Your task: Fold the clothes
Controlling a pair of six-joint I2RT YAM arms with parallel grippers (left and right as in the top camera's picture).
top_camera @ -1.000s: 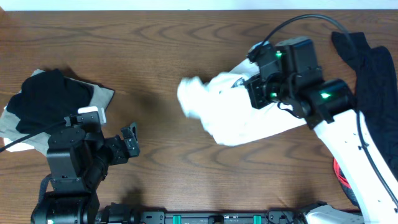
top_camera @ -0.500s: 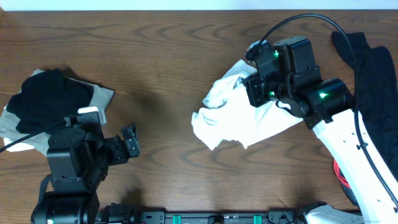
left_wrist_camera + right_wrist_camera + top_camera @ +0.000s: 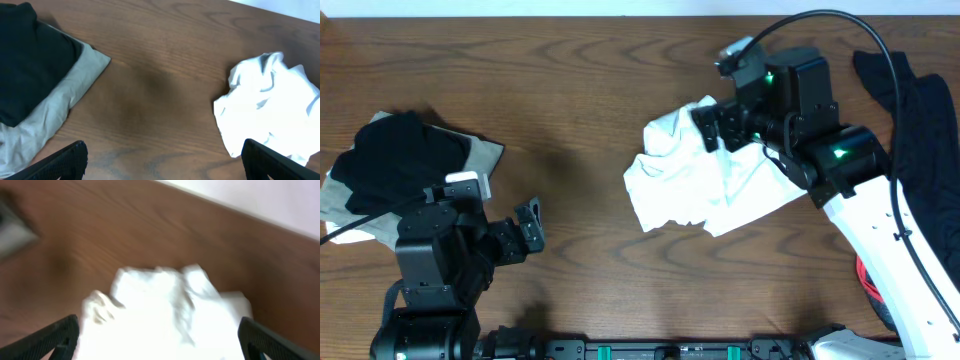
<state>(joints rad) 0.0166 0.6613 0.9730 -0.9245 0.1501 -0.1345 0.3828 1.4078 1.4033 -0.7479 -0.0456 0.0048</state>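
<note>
T-shirt (image 3: pixel 690 180) lies crumpled, not yet folded, right of centre on the surface (image 3: pixel 570 100) beneath the wide, empty right end effector (image 3: pixel 157 330), while a folded stack (image 3: pixel 390 165) sits at left near the wide-open left end effector (image 3: pixel 164 146) and a dark garment (image 3: pixel 920 120) waits at right.

The right wrist view blurs the white T-shirt (image 3: pixel 160 315). Overhead, the right arm (image 3: pixel 840 155) covers its right part, and the black garment (image 3: pixel 920 120) is cropped at right.
</note>
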